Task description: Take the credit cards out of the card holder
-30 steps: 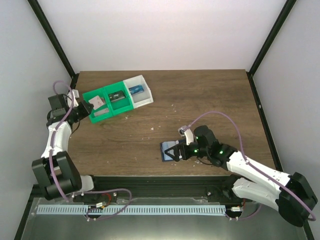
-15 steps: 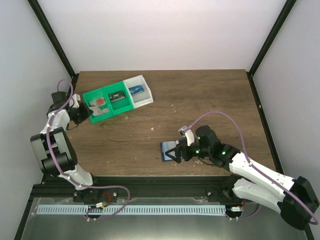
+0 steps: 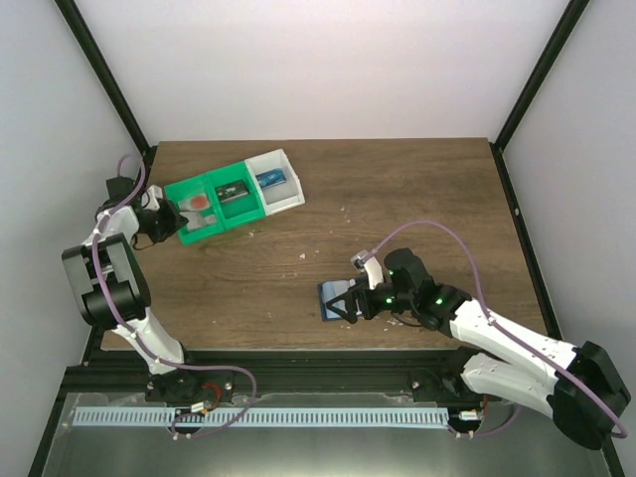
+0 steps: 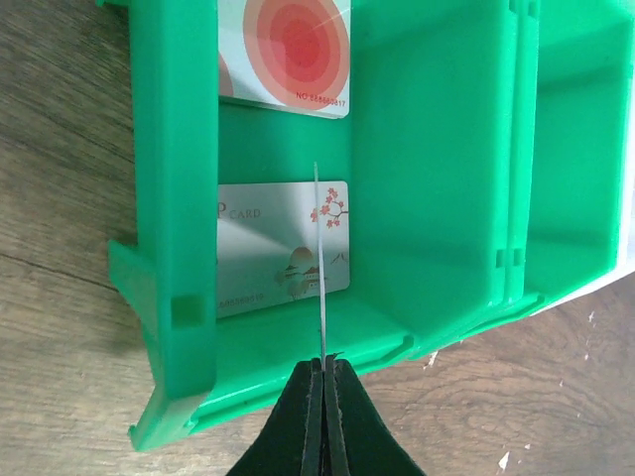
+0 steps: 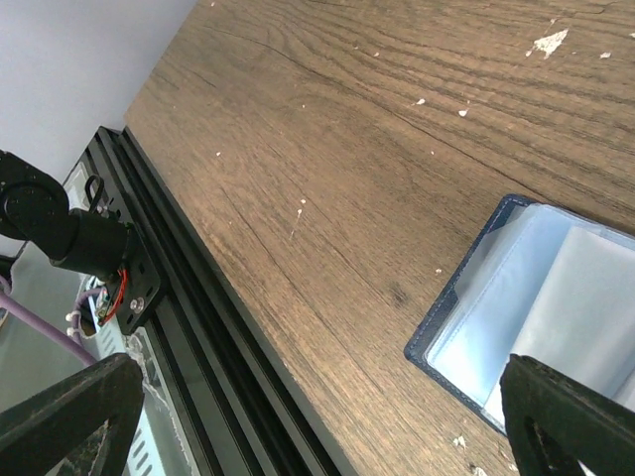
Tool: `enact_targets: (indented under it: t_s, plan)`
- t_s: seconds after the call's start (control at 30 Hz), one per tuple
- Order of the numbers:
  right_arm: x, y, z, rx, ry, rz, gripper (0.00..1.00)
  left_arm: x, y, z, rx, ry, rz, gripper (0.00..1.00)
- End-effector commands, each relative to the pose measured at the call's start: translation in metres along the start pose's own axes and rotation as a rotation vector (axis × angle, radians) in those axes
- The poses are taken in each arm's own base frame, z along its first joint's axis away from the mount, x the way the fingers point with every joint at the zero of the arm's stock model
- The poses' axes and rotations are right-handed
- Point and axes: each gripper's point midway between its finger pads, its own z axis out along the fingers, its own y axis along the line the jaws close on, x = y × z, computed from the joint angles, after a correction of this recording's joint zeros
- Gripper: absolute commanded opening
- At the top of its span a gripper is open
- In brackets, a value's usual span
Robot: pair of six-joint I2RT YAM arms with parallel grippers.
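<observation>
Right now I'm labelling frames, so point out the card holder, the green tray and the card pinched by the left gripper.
card holder (image 5: 536, 297): right wrist view, its clear inner sleeve.
green tray (image 4: 184, 149): left wrist view, its left wall.
pinched card (image 4: 319, 258): left wrist view, its thin edge.

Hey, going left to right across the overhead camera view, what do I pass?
left arm → green-and-white tray → blue wallet → right arm
</observation>
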Motion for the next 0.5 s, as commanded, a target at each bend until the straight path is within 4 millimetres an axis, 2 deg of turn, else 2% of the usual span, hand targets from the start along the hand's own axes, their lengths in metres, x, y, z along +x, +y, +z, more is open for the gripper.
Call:
enact_targets:
  t_s: [0.0,0.33,0.47]
  plan:
    - [-0.021,0.012,-0.001,-0.033,-0.045,-0.037,1.0,-0.002,-0.006,0.008,0.032,0.043,0.005,0.0]
    - [-0.023,0.009,0.004,-0.025,-0.046,-0.023,1.0,0.002,-0.008,0.029,-0.021,0.105,0.037,0.03]
    - [-0.024,0.008,0.004,-0.02,-0.052,-0.017,1.0,-0.002,-0.004,0.03,-0.064,0.089,0.045,0.13]
